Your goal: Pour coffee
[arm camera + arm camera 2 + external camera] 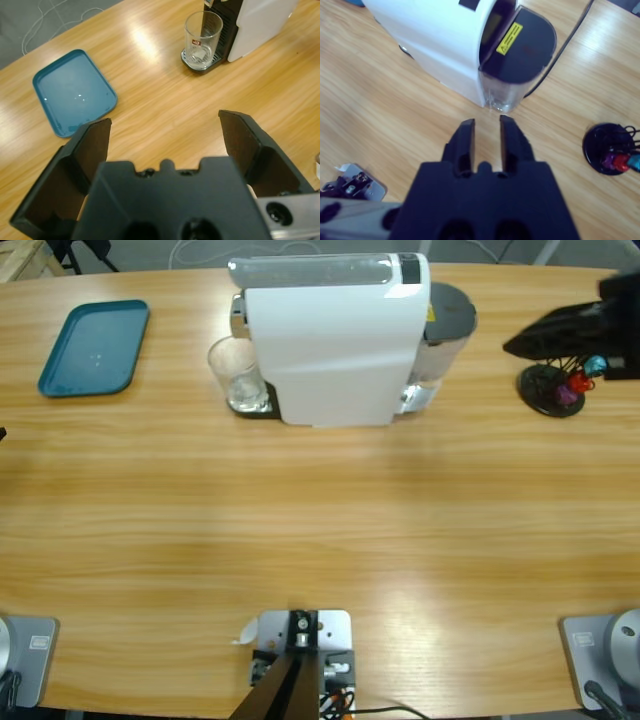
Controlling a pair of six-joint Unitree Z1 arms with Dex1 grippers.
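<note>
- Evidently the task had hardly started: the glass (236, 374) on the drip tray (199, 64) of the white coffee machine (335, 340) held no coffee that could be seen, so brewing and pouring were, by my judgement, all left to do.
- The machine stood near the far edge of the tabletop (320, 530), about the middle of its length, with the glass against its front, on the side facing the blue tray (95, 347).
- The blue tray lay near the far left corner, well apart from the glass, and nothing was in it.
- The clear water tank (512, 75) with its dark lid (450, 312) sat at the machine's back; whether it held water I could not tell.
- The capsule stand (553, 388), a black base with coloured capsules (620, 162) on it, stood towards the far right corner, near the tank.
- The left end effector (165, 132) had its jaws wide apart and held nothing; it looked across bare tabletop towards the glass and the tray, touching neither.
- The right end effector (486, 131) had its jaws nearly together with a thin gap, gripping nothing, pointed at the water tank.
</note>
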